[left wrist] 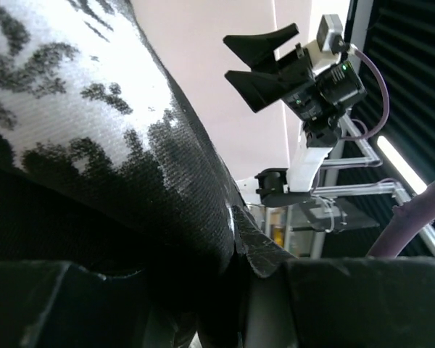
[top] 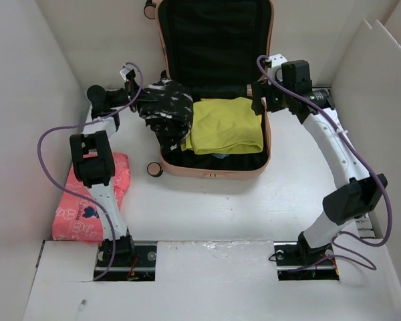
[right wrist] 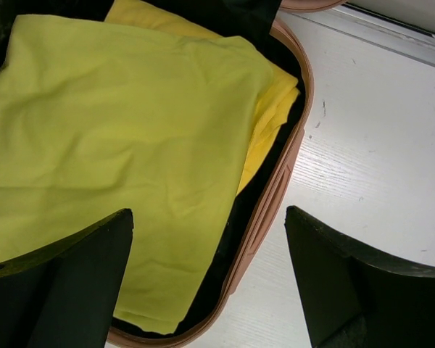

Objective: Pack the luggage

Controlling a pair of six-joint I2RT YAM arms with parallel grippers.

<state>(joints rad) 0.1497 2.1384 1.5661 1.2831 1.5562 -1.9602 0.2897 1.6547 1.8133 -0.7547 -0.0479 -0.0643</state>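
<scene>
The peach-pink luggage (top: 214,172) lies open in the top view, its black-lined lid (top: 214,40) raised at the back. A folded yellow garment (top: 227,125) fills its right half. A black-and-white patterned garment (top: 164,110) is draped over its left half and left rim. My left gripper (top: 138,95) is shut on that garment at its left end; the cloth (left wrist: 80,123) fills the left part of the left wrist view. My right gripper (top: 258,93) is open and empty above the luggage's right rim (right wrist: 275,196), over the yellow garment (right wrist: 116,130).
A pink printed soft package (top: 90,197) lies on the table at the left, beside the left arm. White walls enclose the table on the left, back and right. The luggage's black wheel (top: 154,170) sticks out at its front left corner.
</scene>
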